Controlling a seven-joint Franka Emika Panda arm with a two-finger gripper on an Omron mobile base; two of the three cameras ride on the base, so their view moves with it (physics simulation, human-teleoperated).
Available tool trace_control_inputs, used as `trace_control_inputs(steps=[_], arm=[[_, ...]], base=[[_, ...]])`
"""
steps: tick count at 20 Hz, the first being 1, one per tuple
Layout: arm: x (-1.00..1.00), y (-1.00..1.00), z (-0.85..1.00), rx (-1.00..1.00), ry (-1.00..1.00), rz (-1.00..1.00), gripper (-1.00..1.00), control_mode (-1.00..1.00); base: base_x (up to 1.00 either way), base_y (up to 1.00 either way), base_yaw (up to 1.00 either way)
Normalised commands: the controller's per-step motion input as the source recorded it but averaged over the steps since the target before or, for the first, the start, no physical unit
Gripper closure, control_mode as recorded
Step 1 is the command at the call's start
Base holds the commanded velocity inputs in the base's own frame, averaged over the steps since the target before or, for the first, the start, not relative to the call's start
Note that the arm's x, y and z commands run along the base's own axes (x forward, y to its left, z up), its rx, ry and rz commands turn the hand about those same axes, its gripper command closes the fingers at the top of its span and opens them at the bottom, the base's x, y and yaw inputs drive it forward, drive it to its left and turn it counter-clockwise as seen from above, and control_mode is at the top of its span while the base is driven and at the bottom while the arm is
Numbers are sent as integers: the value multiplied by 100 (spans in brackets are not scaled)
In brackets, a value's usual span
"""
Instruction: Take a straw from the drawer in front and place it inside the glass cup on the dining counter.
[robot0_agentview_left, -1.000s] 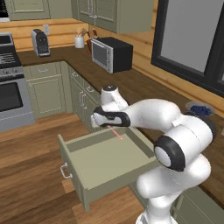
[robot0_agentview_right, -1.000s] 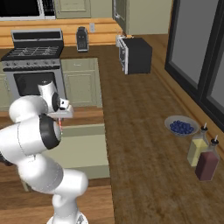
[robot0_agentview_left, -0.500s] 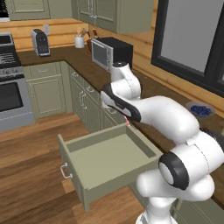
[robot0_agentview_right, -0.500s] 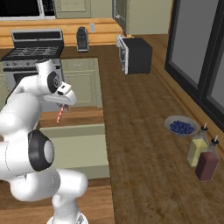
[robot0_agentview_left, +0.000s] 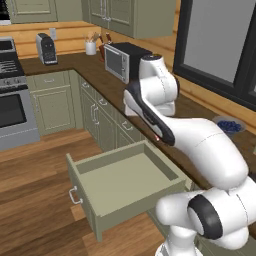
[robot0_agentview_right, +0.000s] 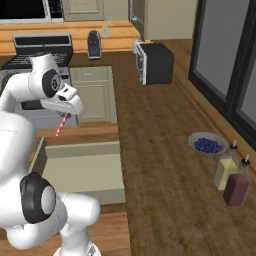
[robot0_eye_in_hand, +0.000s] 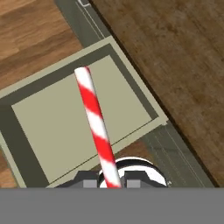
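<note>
Fingers (robot0_eye_in_hand: 110, 183) clenched on thin red-white striped straw (robot0_eye_in_hand: 95, 123), held up over the open drawer (robot0_eye_in_hand: 78, 118); sage-green, flat matte inside. Dark wood-grain tabletop (robot0_agentview_right: 165, 140) alongside w/ blue-filled bowl (robot0_agentview_right: 207, 145).

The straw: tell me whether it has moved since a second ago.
Yes. The straw, clamped in the gripper, has risen out of the open drawer and now hangs above its back edge.
</note>
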Motion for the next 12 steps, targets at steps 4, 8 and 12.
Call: trace_control_inputs(steps=[4,8,12], arm=[[-69,-1,0,1,-14,16,100,-100],[-25,0,0,0,-4,3,100,100],[0,0,0,0,0,0,100,100]], base=[[0,0,0],[-75,0,4],[-100,19,6]])
